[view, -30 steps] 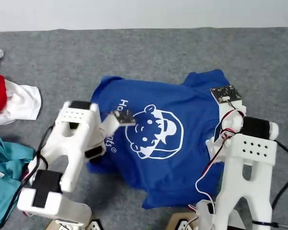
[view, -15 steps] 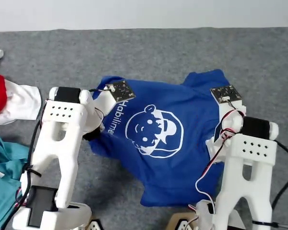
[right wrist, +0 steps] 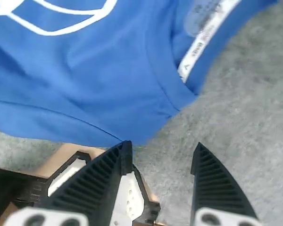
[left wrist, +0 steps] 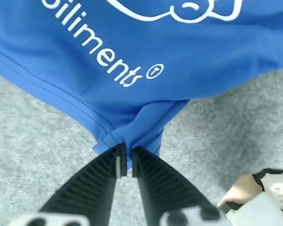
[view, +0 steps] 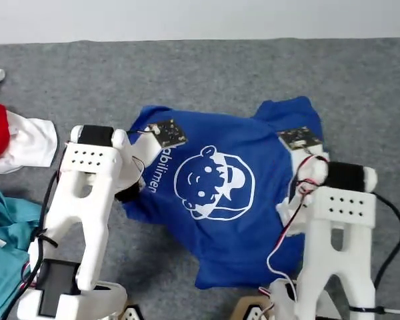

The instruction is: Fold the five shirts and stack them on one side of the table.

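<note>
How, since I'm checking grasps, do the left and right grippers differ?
The left gripper is shut, pinching a bunched edge of the blue shirt; the right gripper is open, holding nothing. The left's jaws meet on cloth; the right's straddle grey table beside the collar. Both are dark and ribbed.

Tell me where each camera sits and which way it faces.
High view: fixed above the table, looking down on the blue shirt; left arm and right arm show.
Left wrist view: on the left wrist, looking along the left gripper, shut on the shirt's edge.
Right wrist view: on the right wrist, looking along the open right gripper at the collar side.
All three share the blue shirt.
</note>
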Controlling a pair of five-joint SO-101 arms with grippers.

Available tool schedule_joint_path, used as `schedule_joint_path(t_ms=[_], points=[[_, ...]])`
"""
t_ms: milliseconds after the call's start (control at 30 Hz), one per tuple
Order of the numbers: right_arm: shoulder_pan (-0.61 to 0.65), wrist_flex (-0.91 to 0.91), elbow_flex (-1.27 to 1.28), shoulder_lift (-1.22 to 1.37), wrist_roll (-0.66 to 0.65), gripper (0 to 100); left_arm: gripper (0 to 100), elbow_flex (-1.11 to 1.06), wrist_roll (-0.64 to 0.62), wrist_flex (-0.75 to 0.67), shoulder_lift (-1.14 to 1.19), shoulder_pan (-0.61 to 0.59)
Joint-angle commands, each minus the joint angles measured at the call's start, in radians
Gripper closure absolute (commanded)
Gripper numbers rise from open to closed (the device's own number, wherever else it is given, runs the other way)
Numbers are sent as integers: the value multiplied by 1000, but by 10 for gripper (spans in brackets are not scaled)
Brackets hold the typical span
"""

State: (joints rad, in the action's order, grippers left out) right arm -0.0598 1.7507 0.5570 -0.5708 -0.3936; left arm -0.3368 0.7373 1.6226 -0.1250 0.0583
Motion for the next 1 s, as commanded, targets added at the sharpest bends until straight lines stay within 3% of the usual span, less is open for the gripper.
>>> schedule_joint_path(t_ms=[0,267,633,967], points=[[68,39,31,-31,-26,783,998,1,-51,-23,-40,-25],[179,38,34,-22,-144,783,998,-4,-115,-75,-40,-103],[191,-45,26,151,-173,783,998,-18,-331,-270,35,-140],[390,-107,26,262,-173,781,998,344,-485,-222,445,-173]])
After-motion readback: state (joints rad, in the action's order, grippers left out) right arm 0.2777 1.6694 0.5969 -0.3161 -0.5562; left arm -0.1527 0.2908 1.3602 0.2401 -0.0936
